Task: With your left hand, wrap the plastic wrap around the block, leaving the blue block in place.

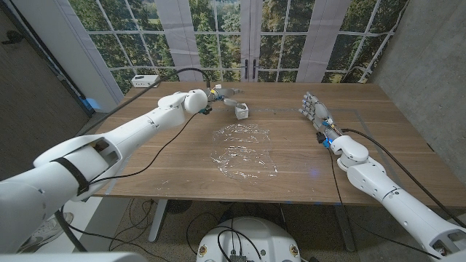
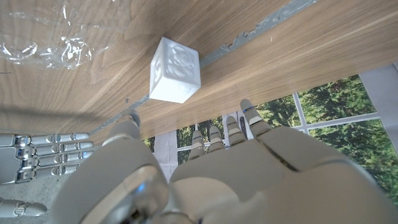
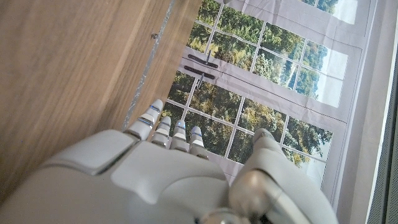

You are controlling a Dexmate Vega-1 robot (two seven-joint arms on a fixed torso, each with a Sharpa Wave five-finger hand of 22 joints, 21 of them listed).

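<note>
Clear, crinkled plastic wrap lies spread on the wooden table near its middle, a glinting sheet with nothing on top of it. Up toward the far edge sits the small white cube-shaped block with an embossed face, well apart from the wrap and standing on bare wood; no blue shows on it. And the left hand hovers just beside that block, fingers apart and extended, holding nothing. From the left wrist view the block sits just ahead of the fingertips, a corner of the wrap off to one side. Over on the far side, the right hand is held above the table, fingers straight and slightly spread, empty, well clear of the wrap.
</note>
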